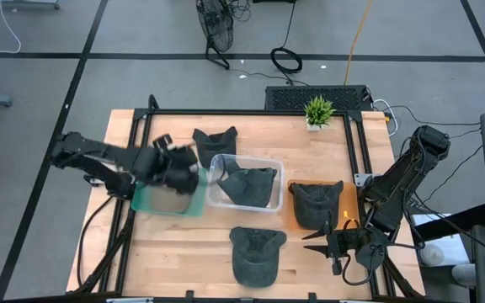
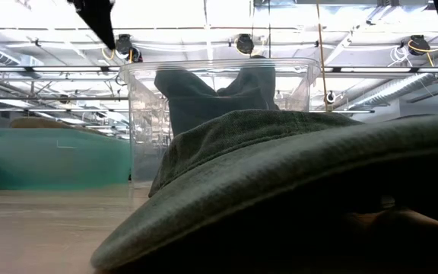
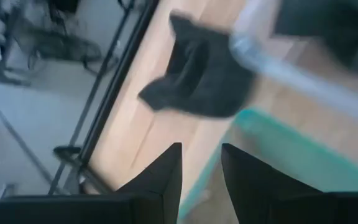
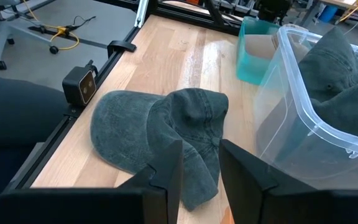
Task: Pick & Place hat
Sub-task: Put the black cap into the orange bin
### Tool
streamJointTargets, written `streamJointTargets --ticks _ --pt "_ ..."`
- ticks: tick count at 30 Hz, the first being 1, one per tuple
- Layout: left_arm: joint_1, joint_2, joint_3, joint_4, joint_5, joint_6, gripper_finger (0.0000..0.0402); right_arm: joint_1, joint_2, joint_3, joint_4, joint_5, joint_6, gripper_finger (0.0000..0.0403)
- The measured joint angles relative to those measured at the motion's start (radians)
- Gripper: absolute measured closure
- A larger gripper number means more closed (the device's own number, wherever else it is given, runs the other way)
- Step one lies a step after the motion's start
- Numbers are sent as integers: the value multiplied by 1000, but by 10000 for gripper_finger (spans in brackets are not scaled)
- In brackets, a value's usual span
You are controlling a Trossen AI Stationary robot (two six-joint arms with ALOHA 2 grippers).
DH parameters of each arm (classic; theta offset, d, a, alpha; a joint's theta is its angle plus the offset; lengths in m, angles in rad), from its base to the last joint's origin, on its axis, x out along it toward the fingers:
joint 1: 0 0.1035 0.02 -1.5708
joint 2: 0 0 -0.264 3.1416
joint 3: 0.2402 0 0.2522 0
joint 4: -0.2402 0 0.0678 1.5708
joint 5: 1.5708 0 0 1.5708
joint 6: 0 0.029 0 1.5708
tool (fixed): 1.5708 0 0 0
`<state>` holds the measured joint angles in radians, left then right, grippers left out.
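Black left jaws, parted by a narrow gap, with nothing visible between; probably empty, given a badly smeared left wrist view. Poised above the teal tray (image 1: 168, 200), hard by the left wall of the clear bin (image 1: 217, 195). A sensible spot for reaching either into the bin or over to the rear hat (image 3: 201, 74), dark and crumpled on bare wood just behind the bin.

Right jaws also slightly spread, pinching nothing. Hanging low near the front right corner of the tabletop (image 1: 141, 244), aimed straight at the front hat (image 4: 160, 134). Flat on the wood, crown caved in, close to the front rail and well short of the bin. Soft washed cloth, likely to fold under a pinch, so best taken at the crown ridge rather than the limp brim.

Farther out, the binned hat (image 1: 249, 185), slumped against the clear walls, its crown poking above the rim in the low view. Seemingly delivered already. Just right of the bin, the right-hand hat (image 1: 317, 202), lying within easy reach of the right arm.

Three hats in containers and two out, by this count: task judged more than halfway. Potted plant (image 1: 318, 109) at the far edge, well apart from all of it.
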<state>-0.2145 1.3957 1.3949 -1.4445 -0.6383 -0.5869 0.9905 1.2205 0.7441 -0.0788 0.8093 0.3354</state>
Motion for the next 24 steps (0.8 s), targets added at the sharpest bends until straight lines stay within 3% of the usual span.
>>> streamJointTargets --ticks 6,12,18,24 --pt "285 -11 -32 107 205 341 277 -1 0 0 0 1 -34 310" --pt "491 -10 -121 355 490 701 277 -1 0 0 -1 2 -53 310" --pt "627 -10 -239 461 515 855 277 -2 0 0 -3 38 -78 310" --pt "742 -10 -329 583 633 896 254 -25 0 0 0 139 -96 310"
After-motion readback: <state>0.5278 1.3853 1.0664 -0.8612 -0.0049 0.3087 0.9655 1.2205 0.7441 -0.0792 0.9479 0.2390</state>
